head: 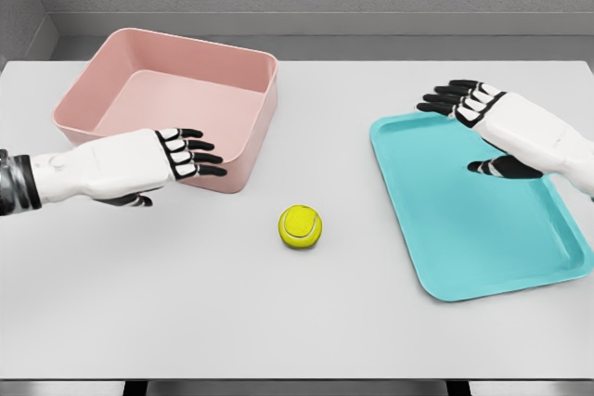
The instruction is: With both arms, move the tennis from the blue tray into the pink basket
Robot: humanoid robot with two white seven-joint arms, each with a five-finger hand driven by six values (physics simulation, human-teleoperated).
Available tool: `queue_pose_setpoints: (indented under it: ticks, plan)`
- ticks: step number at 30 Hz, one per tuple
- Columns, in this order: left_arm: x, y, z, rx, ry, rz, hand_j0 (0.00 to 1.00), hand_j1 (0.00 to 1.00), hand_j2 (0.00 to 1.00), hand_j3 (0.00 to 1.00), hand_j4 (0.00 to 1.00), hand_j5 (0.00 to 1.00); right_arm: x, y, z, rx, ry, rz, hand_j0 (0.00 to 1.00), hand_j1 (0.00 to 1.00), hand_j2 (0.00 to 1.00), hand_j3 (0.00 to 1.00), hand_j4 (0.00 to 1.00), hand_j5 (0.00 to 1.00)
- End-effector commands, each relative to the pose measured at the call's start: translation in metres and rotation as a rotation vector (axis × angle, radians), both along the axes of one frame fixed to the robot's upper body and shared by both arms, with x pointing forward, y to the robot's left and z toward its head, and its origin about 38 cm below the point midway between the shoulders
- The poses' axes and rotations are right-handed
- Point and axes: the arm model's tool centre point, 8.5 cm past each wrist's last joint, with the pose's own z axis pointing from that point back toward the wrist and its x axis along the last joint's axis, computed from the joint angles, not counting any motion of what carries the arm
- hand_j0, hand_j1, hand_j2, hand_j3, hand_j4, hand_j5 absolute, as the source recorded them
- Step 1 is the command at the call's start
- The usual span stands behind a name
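Note:
A yellow-green tennis ball (300, 227) lies on the white table between the two containers, touching neither. The pink basket (237, 76) stands at the back left, and nothing shows inside it. The blue tray (483, 248) lies at the right with nothing on it. My left hand (190, 157) hovers in front of the basket's near wall, fingers spread, up and to the left of the ball. My right hand (473, 127) hangs over the tray's far right part, fingers spread and holding nothing.
The white table (186, 303) runs to its front edge at the bottom of the view. A grey wall stands behind the table's far edge.

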Motion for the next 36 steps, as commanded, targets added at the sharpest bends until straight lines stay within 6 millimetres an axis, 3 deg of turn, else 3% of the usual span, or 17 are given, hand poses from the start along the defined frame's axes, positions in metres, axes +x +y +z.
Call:
queue_pose_setpoints:
  ticks: [1, 5, 7, 17, 24, 31, 36]
  plan:
    - [-0.003, -0.027, -0.015, 0.000, 0.005, -0.057, 1.00, 1.00, 1.00, 1.00, 1.00, 1.00, 0.000, -0.014, 0.016, 0.058, -0.030, -0.030, 1.00, 1.00, 1.00, 1.00, 1.00, 1.00]
    - [-0.002, -0.063, -0.019, 0.000, 0.011, -0.139, 1.00, 1.00, 1.00, 1.00, 1.00, 1.00, -0.003, -0.019, -0.008, 0.115, 0.041, -0.055, 1.00, 1.00, 1.00, 1.00, 1.00, 1.00]
    - [-0.003, -0.081, -0.022, -0.001, 0.018, -0.186, 1.00, 1.00, 1.00, 1.00, 1.00, 1.00, 0.006, -0.049, -0.036, 0.133, 0.126, -0.153, 1.00, 1.00, 1.00, 1.00, 1.00, 1.00]
    - [-0.010, -0.120, -0.024, -0.070, 0.057, -0.279, 1.00, 1.00, 1.00, 1.00, 1.00, 1.00, 0.006, -0.049, -0.036, 0.190, 0.113, -0.169, 1.00, 1.00, 1.00, 1.00, 1.00, 1.00]
    - [-0.010, -0.127, -0.027, -0.089, 0.085, -0.289, 1.00, 1.00, 1.00, 1.00, 1.00, 1.00, 0.006, -0.052, -0.037, 0.183, 0.117, -0.176, 1.00, 1.00, 1.00, 1.00, 1.00, 1.00]
    - [0.007, -0.123, -0.050, -0.067, 0.143, -0.236, 1.00, 1.00, 1.00, 1.00, 1.00, 1.00, 0.006, -0.053, -0.037, 0.185, 0.118, -0.177, 1.00, 1.00, 1.00, 1.00, 1.00, 1.00]
    - [0.012, -0.135, -0.057, -0.060, 0.154, -0.246, 1.00, 1.00, 1.00, 1.00, 1.00, 1.00, 0.004, -0.059, -0.036, 0.184, 0.114, -0.195, 1.00, 1.00, 1.00, 1.00, 1.00, 1.00]
